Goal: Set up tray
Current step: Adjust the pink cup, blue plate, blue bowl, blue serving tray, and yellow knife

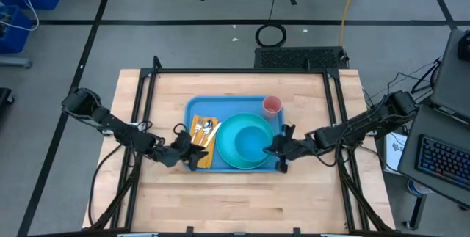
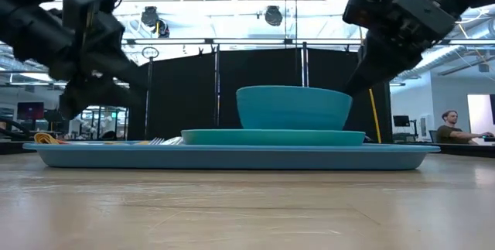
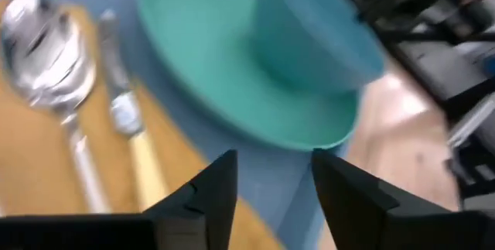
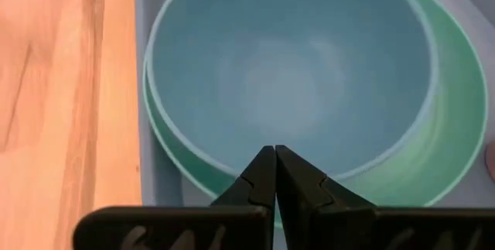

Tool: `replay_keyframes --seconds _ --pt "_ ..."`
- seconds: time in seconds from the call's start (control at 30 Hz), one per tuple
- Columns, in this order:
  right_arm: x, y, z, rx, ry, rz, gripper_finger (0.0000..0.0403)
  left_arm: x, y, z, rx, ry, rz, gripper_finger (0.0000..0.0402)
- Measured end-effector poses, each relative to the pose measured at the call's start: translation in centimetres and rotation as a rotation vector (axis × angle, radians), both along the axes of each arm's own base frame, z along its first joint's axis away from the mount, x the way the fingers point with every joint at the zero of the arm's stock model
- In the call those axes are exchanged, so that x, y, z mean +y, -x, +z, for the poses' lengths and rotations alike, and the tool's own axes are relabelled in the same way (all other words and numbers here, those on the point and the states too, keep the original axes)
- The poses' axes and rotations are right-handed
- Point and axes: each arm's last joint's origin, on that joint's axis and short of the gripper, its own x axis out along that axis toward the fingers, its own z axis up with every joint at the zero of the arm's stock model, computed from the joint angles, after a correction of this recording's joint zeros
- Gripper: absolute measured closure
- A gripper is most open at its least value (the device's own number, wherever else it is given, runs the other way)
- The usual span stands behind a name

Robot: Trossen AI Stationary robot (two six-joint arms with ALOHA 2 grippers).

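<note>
Parted left fingers (image 3: pixel 271 184) hover above tray (image 3: pixel 271 165), right fingers (image 4: pixel 274 174) pressed together.

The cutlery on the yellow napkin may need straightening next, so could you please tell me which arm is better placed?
Probably the left: its pincer hangs open right beside the cutlery; the right pincer is shut across the bowl.

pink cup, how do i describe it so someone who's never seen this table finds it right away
Start at the large blue tray in the middle of the wooden table. A turquoise plate holding a bowl fills its right half; the pink cup stands just beyond them, in the tray's far right corner. It is the only pink item, small and round.
</note>
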Motion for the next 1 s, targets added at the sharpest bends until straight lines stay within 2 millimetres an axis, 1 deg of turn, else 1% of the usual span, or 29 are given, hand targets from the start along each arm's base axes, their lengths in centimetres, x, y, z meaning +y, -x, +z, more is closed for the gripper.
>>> replay_keyframes --seconds 0.13,0.27,0.37,0.47,0.53,0.67,0.83,1.0 --pt "0.2 0.4 -0.6 0.02 0.011 0.016 0.0403 0.1 0.3 -0.6 0.078 0.035 0.011 0.0265" --pt "0.0 1.0 -1.4 0.046 0.02 0.016 0.0403 -0.6 -0.7 0.9 0.125 0.02 -0.028 0.0294" --pt "-0.1 1.2 -1.8 0.057 0.021 0.013 0.0403 -0.8 -1.2 1.7 0.244 -0.028 -0.016 0.0305" --pt "0.2 1.3 -2.0 0.026 0.014 0.025 0.0403 -0.8 -1.2 2.1 0.366 -0.002 0.048 0.0312" --pt "0.5 1.2 -1.8 -0.006 0.011 0.046 0.0403 -0.8 -1.1 2.0 0.414 -0.004 0.058 0.0316" --pt "1.1 0.9 -1.3 -0.071 0.022 0.094 0.0403 -1.2 -1.5 2.1 0.393 0.013 0.041 0.032" --pt "1.8 0.7 -0.6 -0.144 0.044 0.154 0.04 -1.3 -1.6 1.2 0.435 0.026 0.051 0.0321" --pt "2.5 0.5 0.1 -0.225 0.063 0.204 0.0366 -1.4 -1.7 0.7 0.453 0.034 0.069 0.0321"
